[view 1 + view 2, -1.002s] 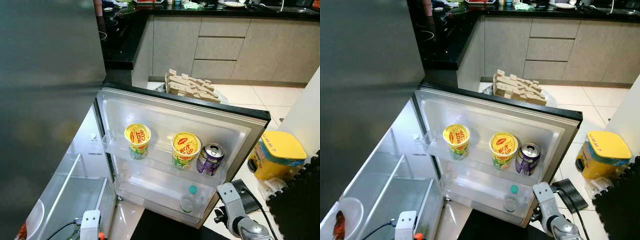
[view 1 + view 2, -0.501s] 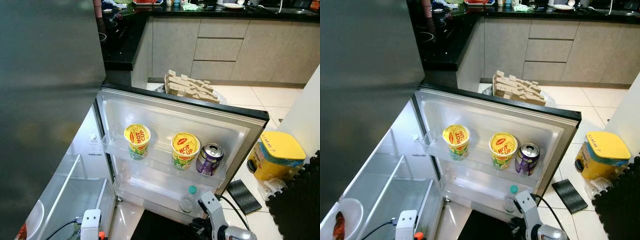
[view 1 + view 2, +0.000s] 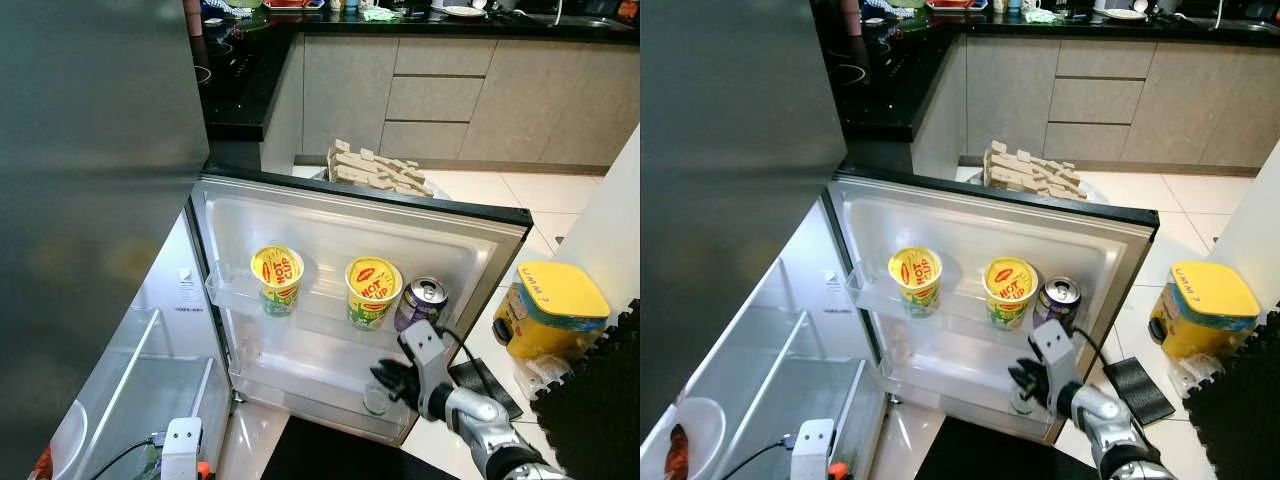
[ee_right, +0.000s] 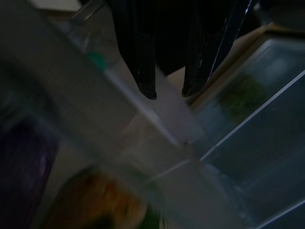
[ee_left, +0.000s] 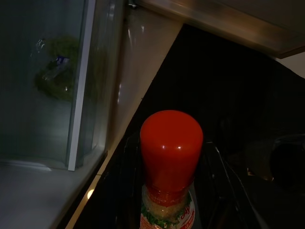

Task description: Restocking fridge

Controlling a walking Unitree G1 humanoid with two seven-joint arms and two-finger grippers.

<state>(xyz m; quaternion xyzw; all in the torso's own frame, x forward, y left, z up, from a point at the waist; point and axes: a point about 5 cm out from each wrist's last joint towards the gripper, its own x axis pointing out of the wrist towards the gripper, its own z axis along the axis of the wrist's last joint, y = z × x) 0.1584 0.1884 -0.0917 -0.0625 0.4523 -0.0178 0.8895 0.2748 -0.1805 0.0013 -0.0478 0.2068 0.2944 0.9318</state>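
The fridge door [image 3: 330, 230] stands open. Its upper shelf holds two yellow Hot Cup noodle cups [image 3: 277, 280] [image 3: 372, 291] and a purple can [image 3: 421, 303]. A clear water bottle [image 3: 375, 402] with a teal cap [image 4: 97, 59] stands in the lower door shelf. My right gripper [image 3: 388, 378] hovers just over that bottle, open with a narrow gap and nothing between its fingers [image 4: 145, 71]. In the left wrist view my left gripper [image 5: 170, 191] is shut on a bottle with a red cap [image 5: 170, 143], low at my left beside the fridge body.
A yellow bin [image 3: 550, 310] and a black foam mat [image 3: 600, 400] lie to the right of the door. Beige blocks [image 3: 380, 175] are stacked behind it. Clear fridge drawers [image 3: 150, 390] and a white bowl [image 3: 685, 435] are at lower left. Dark counters run along the back.
My right arm has swung from the floor at lower right forward and left, up to the door's lower shelf above the water bottle. The left arm has stayed put.
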